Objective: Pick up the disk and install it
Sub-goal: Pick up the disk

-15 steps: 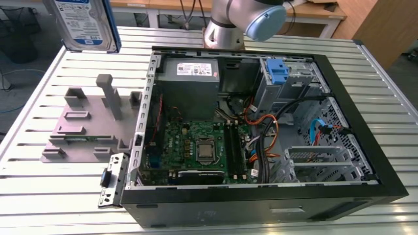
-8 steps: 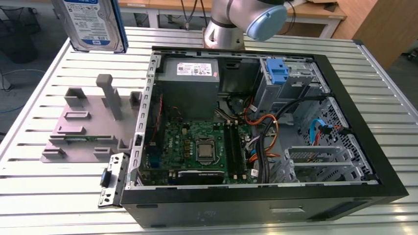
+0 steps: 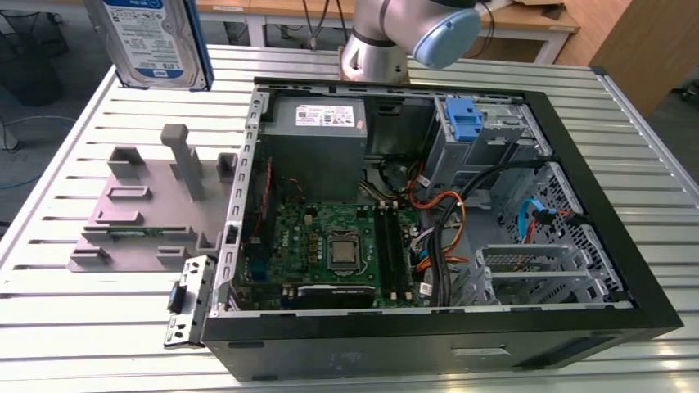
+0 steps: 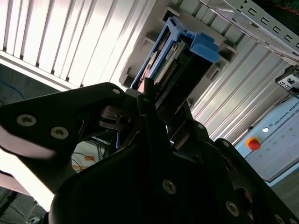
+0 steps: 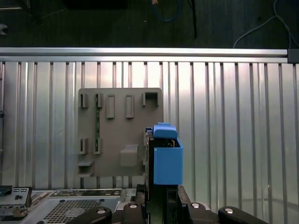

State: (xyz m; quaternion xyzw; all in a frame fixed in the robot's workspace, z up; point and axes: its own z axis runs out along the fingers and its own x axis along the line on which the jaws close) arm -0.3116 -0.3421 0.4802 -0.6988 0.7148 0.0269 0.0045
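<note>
"Holding anything, is the pincer (image 5: 161,201)?" the first observer asks.

"Yes. Its fingers are clamped on the disk (image 5: 167,161), which sticks out from between them edge-on, with its blue carrier frame outermost," the second replies.

"And where does that put it in the scene?"

"Up in the air. In the exterior view the disk (image 3: 153,37) hangs upright at the top, toward the exterior view's left. Its white-and-blue label faces the camera, and it is clear of the slatted metal surface (image 3: 55,311). It is well apart from the open computer case (image 3: 415,332), which lies on its side toward the exterior view's right."

"What lies beneath it?"

"A grey holder plate (image 3: 147,205) with raised slots and posts rests on the surface just beside the case. In the first wrist view the disk lines up over one edge of that plate."

"Anything inside the case?"

"A green circuit board (image 3: 327,246) covers its floor. There is a grey power-supply box (image 3: 317,123) with a white sticker, a bare blue bracket (image 3: 464,119) in the bay near it, and bundles of cables (image 3: 448,213). The arm (image 3: 394,33) rises at the far side of the case."

"And the second wrist view?"

"It looks past the dark pincer body at the disk (image 4: 194,44) and its blue frame. A red button (image 4: 253,143) sits on a pale panel in the background."
</note>
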